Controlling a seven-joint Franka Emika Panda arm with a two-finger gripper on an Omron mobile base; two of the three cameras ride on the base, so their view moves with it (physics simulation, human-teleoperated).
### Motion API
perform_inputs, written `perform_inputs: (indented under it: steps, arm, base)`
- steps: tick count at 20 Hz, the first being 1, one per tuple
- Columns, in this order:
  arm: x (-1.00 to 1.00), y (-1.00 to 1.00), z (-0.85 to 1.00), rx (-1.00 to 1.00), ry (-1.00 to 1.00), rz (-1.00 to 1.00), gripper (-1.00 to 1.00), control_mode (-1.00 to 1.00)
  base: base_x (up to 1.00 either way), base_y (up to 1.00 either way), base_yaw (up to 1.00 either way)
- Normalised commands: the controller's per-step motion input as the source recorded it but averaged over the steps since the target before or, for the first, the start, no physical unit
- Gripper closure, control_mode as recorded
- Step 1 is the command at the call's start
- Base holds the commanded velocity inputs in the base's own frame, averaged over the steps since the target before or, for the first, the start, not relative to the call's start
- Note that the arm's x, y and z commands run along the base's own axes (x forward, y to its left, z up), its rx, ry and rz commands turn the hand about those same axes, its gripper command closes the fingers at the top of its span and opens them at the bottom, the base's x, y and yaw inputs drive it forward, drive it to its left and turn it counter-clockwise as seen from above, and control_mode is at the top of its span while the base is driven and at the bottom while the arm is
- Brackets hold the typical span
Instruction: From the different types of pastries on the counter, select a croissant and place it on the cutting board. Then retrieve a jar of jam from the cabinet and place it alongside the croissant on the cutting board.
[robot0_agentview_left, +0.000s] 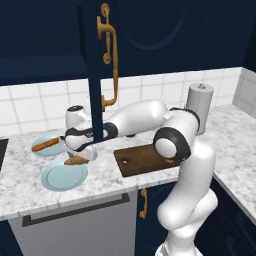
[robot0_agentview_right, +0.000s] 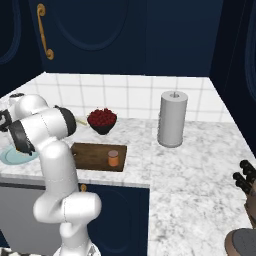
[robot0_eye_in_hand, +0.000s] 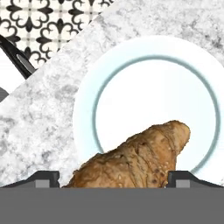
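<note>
The golden-brown croissant (robot0_eye_in_hand: 135, 159) is held in my gripper, above the rim of a pale blue plate (robot0_eye_in_hand: 153, 48). My gripper (robot0_eye_in_hand: 113, 179) is closed on it, one fingertip (robot0_eye_in_hand: 48, 178) on each side of the pastry. From the left base, the gripper (robot0_agentview_left: 81, 155) holds the croissant (robot0_agentview_left: 75, 161) at the back edge of the front plate (robot0_agentview_left: 60, 177). The long bread stick (robot0_agentview_left: 45, 145) rests on a second plate behind. The dark cutting board (robot0_agentview_right: 92, 152) lies on the marbled counter (robot0_agentview_right: 190, 165), and the small orange-red jar of jam (robot0_agentview_right: 113, 158) stands on it.
A navy cabinet door (robot0_agentview_left: 95, 75) with a brass handle (robot0_agentview_left: 111, 55) stands open, edge-on, just above my forearm. A bowl of red berries (robot0_agentview_right: 102, 120) sits behind the board and a grey paper-towel roll (robot0_agentview_right: 172, 119) to its right. Dark knife handles (robot0_agentview_right: 245, 181) show at far right.
</note>
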Motion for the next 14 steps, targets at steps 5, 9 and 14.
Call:
perform_inputs:
  steps: [5, 9, 14]
  arm:
    - [0.00, -0.72, 0.00, 0.07, -0.05, 0.03, 1.00, -1.00]
    - [0.02, -0.85, 0.00, 0.10, -0.06, 0.04, 1.00, -1.00]
    - [0.04, -0.83, 0.00, 0.09, -0.06, 0.05, 1.00, -1.00]
  base:
    - [0.00, 0.00, 0.00]
    - [0.00, 0.00, 0.00]
    - [0.00, 0.00, 0.00]
